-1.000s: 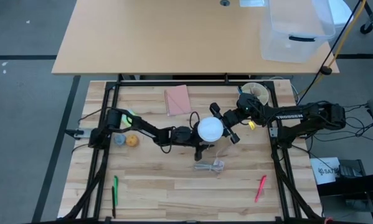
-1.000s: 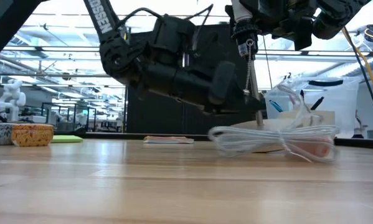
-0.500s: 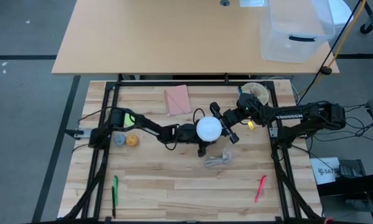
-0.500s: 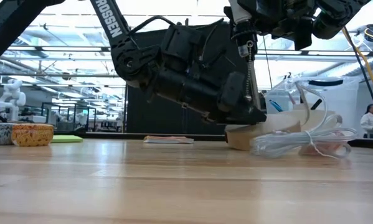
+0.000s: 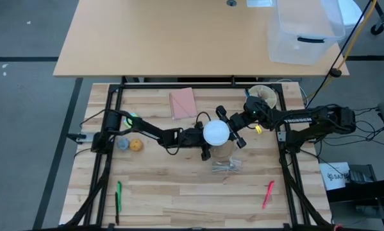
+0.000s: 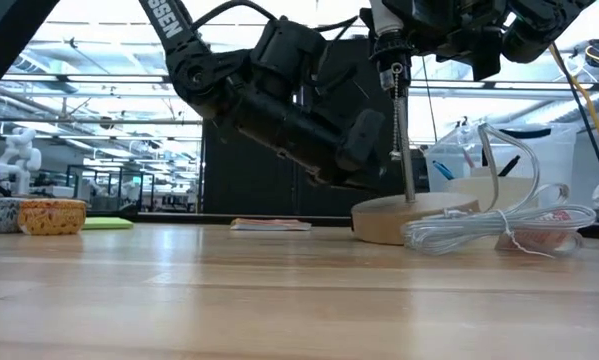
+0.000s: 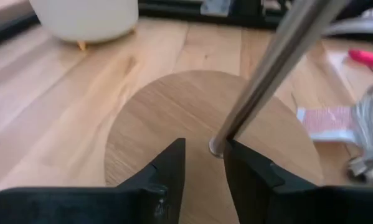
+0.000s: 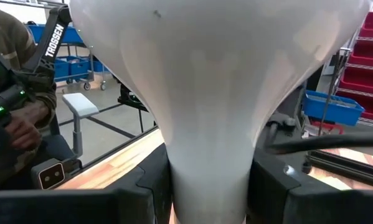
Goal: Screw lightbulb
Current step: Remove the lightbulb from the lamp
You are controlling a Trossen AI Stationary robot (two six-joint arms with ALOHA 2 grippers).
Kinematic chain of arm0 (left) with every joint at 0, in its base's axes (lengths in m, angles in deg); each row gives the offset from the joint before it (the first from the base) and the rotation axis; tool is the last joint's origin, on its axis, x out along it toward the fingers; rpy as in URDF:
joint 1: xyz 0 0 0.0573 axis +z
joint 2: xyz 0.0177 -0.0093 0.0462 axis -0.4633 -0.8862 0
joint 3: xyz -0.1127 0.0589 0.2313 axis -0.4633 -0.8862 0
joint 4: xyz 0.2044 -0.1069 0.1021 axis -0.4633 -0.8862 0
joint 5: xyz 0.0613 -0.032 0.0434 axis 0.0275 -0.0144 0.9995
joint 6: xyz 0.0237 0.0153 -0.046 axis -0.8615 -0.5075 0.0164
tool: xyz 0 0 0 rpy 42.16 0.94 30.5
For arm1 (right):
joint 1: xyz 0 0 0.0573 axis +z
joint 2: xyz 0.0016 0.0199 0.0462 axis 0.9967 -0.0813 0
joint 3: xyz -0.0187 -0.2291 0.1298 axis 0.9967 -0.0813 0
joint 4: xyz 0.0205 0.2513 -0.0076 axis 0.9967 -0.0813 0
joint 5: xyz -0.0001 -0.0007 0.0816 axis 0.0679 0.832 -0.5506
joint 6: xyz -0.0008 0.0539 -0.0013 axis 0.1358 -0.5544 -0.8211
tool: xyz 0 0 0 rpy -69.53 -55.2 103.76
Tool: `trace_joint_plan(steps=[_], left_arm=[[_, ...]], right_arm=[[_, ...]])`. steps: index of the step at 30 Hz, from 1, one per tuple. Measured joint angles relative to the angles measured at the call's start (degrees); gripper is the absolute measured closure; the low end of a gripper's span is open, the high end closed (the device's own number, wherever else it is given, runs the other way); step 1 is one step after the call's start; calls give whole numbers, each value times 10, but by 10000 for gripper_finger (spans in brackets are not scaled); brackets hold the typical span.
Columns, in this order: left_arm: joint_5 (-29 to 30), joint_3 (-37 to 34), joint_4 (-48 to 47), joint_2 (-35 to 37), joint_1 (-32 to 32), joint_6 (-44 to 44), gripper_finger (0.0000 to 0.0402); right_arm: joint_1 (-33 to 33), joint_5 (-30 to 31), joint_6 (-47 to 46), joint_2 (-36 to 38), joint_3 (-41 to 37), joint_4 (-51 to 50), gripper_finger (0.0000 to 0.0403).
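**Bulb Held High Over the Wooden Disc**

The wooden surface has a round wooden disc near its middle. A thin metal rod stands up from the disc.

The biggest holder is a clear plastic bin. It sits far beyond the disc on another, lighter table, and it has a dark handle on its side. A round bowl sits behind the disc by the right arm. I cannot tell what is in it. Two small bowls sit well off to the left of the disc, beside the left arm. What is in them does not show.

The right hand is up above the disc. Its fingers are closed on the thin neck of the lightbulb, with the round white top facing up.

The left hand is low down on the disc. Its fingers have a small gap, and the foot of the rod is right at that gap. I cannot tell if they touch it.

A bunch of white cord lies just in front of the disc. A pink pad lies behind the disc, and a green pen and a red pen lie near the front edge.

From above, the bulb hides part of the disc. Only the low view shows a small bead chain hanging by the rod. Only the right wrist view shows a person's sleeve out past the surface.
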Motion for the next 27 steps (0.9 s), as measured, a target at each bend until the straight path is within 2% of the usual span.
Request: trace_joint_plan(steps=[5,10,13,17,21,24,27], left_arm=[[-34,0,41,-1,8,-12,289],[-45,0,39,-1,2,-33,281],[-62,0,33,-1,-1,-42,255],[-93,0,33,-1,-7,-43,200],[-93,0,42,-1,-6,-30,157],[-79,0,42,-1,2,-17,149],[-72,0,40,-1,9,-15,163]], right_arm=[[0,0,0,0,0,3,261],[0,-2,-3,0,0,3,261],[0,-2,-3,0,0,3,261],[0,2,-1,0,0,8,261],[0,2,1,0,0,9,261],[0,2,1,0,0,16,261],[0,2,-1,0,1,17,261]])
